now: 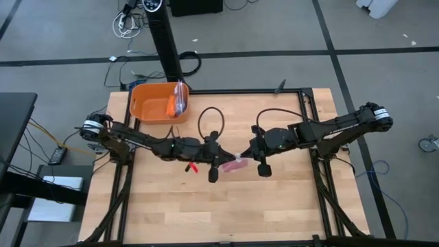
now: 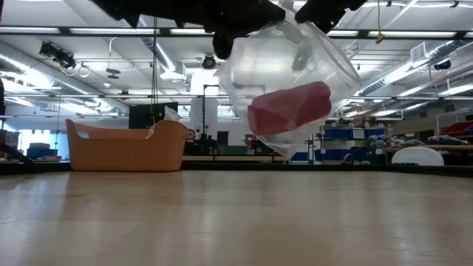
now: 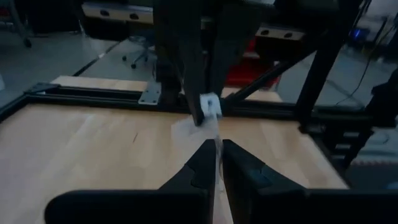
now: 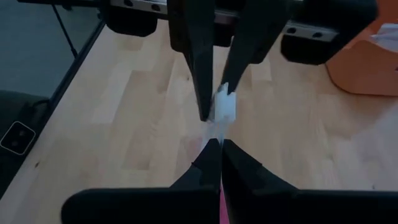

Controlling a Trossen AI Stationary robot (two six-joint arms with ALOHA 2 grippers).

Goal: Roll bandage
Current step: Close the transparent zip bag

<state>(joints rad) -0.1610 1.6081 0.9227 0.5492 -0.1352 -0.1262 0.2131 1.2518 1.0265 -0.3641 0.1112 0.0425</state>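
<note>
The bandage (image 2: 288, 109) is a magenta roll inside a clear crinkled plastic bag (image 2: 295, 66). The bag hangs in the air over the middle of the table, and in the high view the roll is a pink patch (image 1: 235, 165) between the two arms. My left gripper (image 1: 228, 160) reaches in from the table's left and my right gripper (image 1: 244, 156) from the right. Their tips nearly meet, and both are shut on the bag's upper part. In the low view the dark fingers cover the bag's top. My left gripper pinches a thin edge of the clear plastic (image 3: 217, 144) between its two fingers, coming nearly level from the table's left. The bag hangs below the fingers, clear of the table, with the roll in its lower part. My right gripper pinches the clear plastic (image 4: 219, 132) between its two fingers, right opposite the left gripper's tips. It comes from the table's right, slanting down. The bag hangs below it, lifted clear of the table.
An orange plastic tub (image 1: 159, 101) stands at the table's far left with a few items in it. A black frame rail (image 1: 310, 130) runs along the table's edges. Bare wood (image 1: 226, 213) lies below and in front of the bag.
</note>
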